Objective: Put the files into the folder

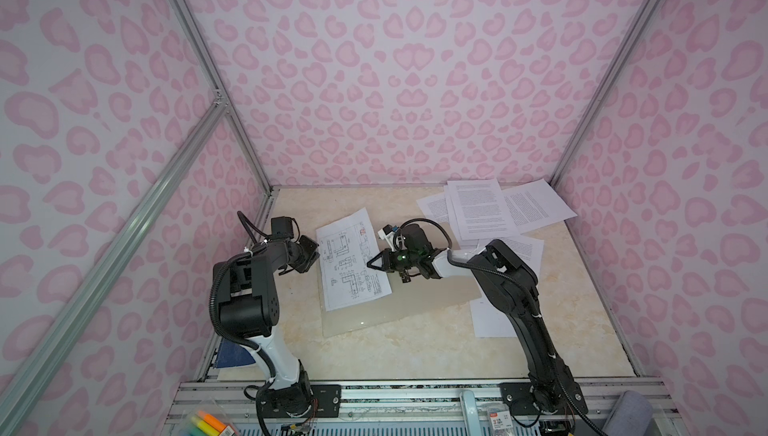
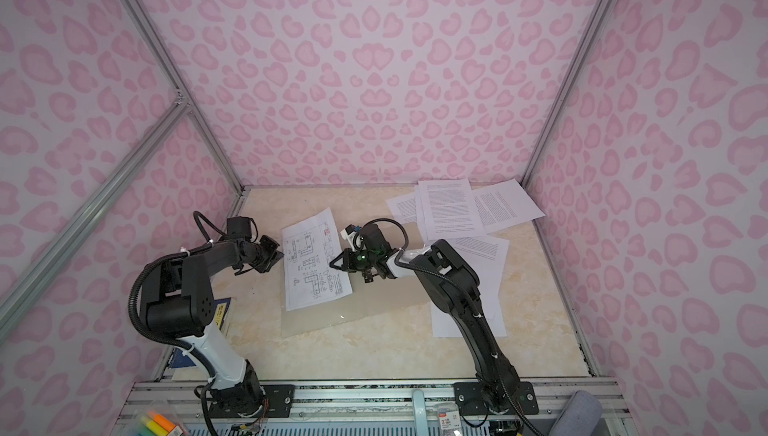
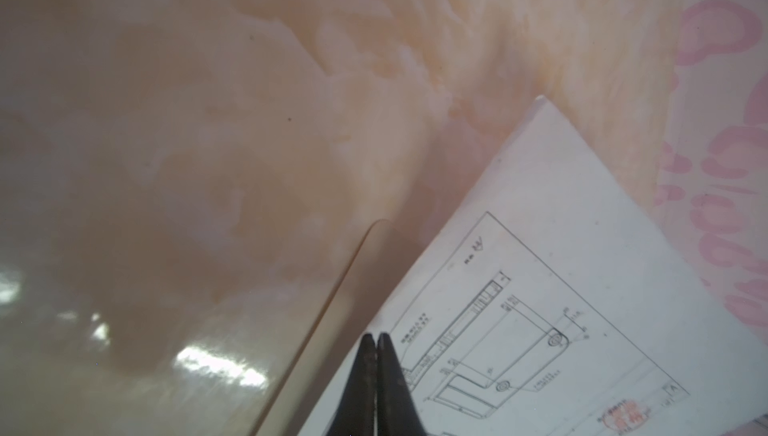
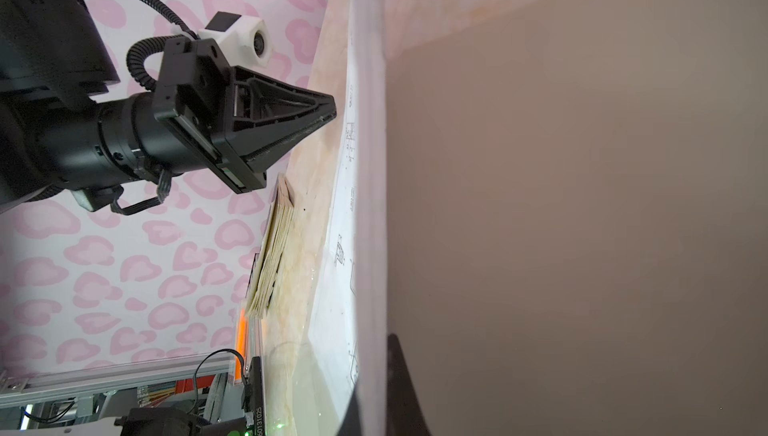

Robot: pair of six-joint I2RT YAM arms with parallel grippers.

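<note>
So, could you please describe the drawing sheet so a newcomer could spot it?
On the marbled beige tabletop, find the thin grey-beige folder in the middle. The white sheet at its left end is the one: it alone carries line drawings and a red stamp; the sheets at back right show only text.

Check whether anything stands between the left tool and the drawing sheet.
Nothing visible does. The shut left tool has its tips right at the edge of the drawing sheet, which lies on the folder. The folder's edge lies beside them, with bare tabletop beyond.
</note>
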